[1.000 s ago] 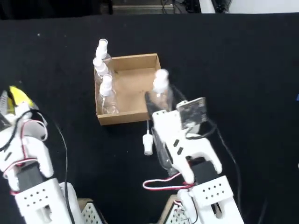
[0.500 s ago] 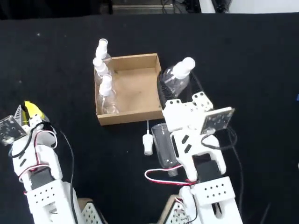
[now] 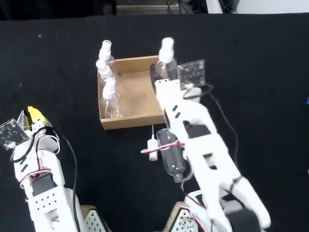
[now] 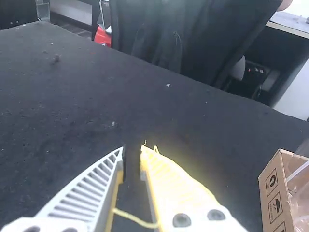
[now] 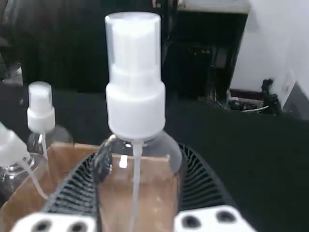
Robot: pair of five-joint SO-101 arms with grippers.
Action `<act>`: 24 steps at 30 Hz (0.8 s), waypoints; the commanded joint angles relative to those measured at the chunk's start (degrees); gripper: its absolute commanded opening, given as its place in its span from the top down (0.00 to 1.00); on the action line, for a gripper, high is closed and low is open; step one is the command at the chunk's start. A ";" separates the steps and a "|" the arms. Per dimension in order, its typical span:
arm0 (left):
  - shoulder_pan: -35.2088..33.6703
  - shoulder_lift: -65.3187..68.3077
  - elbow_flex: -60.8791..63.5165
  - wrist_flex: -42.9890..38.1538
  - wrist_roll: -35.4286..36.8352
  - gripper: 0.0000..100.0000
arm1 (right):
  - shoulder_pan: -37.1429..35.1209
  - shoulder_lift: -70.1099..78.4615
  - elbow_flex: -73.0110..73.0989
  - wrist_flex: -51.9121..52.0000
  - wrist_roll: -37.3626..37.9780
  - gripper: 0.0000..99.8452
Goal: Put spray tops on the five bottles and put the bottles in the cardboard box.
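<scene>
jaws of the right gripper (image 3: 163, 72) are clamped on a capped bottle (image 5: 135, 96), held upright with the spray head up and its long axis vertical. seen from above, it hangs at the far right corner of the cardboard box (image 3: 135, 119), roughly on the line of the right wall rather than squarely over the floor. the open floor lies toward the robot's left and a little nearer the arm bases. i judge the coming move needs a short shift that way before lowering, or the base may catch the wall. three capped bottles (image 3: 110, 96) stand along the box's left wall, apart from the held one. an uncapped bottle (image 3: 171, 154) lies on the black table (image 3: 251, 72) under the right arm, with a loose spray top (image 3: 153, 147) just beside it. the left gripper (image 4: 131, 153) is closed on nothing, well apart on the left.
</scene>
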 commanded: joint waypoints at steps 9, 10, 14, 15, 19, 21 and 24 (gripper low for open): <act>2.86 -0.44 1.36 0.18 -0.35 0.95 | 0.18 26.95 -8.22 -42.29 0.35 0.99; 2.86 -0.44 1.36 0.18 -0.35 0.95 | 0.35 29.23 -9.54 -43.60 0.26 0.99; 2.86 -0.44 1.36 0.18 -0.35 0.95 | 0.70 34.86 -10.86 -50.20 0.26 0.99; 2.86 -0.44 1.36 0.18 -0.35 0.94 | 0.79 35.91 -10.77 -50.99 0.26 0.99; 2.86 -0.44 1.36 0.09 -0.35 0.94 | 0.79 39.43 -11.12 -51.69 0.26 0.99; 2.86 -0.44 1.36 0.09 -0.35 0.94 | 0.88 40.92 -11.56 -51.69 0.26 0.99; 2.86 -0.44 1.36 0.09 -0.35 0.94 | 1.23 43.03 -12.00 -51.69 0.26 0.99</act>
